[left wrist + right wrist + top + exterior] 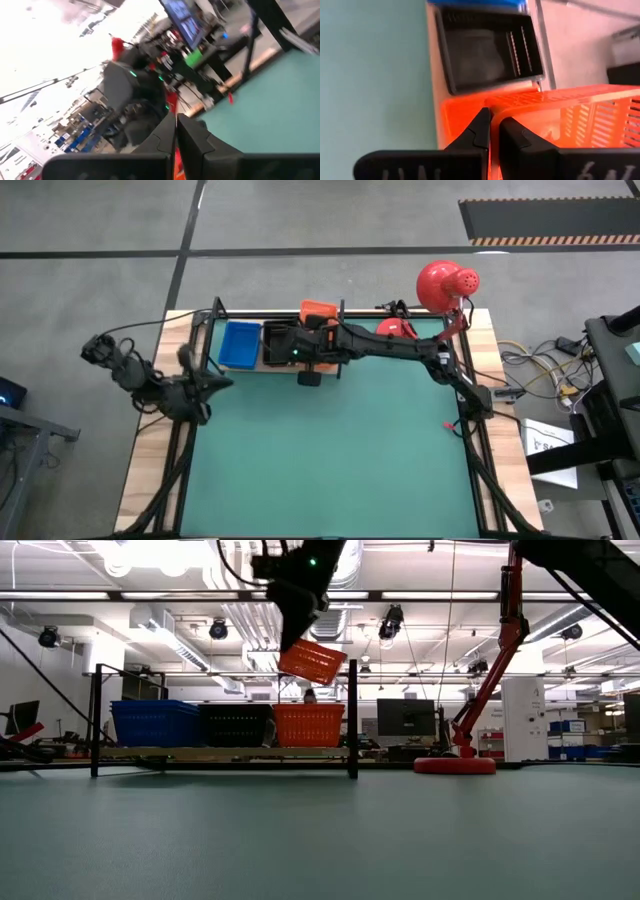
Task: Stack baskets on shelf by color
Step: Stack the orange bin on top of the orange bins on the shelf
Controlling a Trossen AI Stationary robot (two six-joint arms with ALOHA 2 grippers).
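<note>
1. An orange basket hangs tilted in the air, above the orange basket on the shelf.
2. The right gripper has its two fingers pinched tight on the rim of the lifted orange basket.
3. In the right wrist view, the lifted basket sits just over the other orange one, with the black basket right beside them.
4. On the shelf three baskets stand in a row: the blue basket at one end, the black basket in the middle, and the orange one at the other end.
5. From above, the right arm reaches across the green mat to the shelf, and the blue basket shows next to it.
6. The left gripper waits at the left side of the worktop, near the shelf's end. Its fingers are pressed together and hold nothing.
7. A red desk lamp stands by the shelf's right end, with its round base on the mat.
</note>
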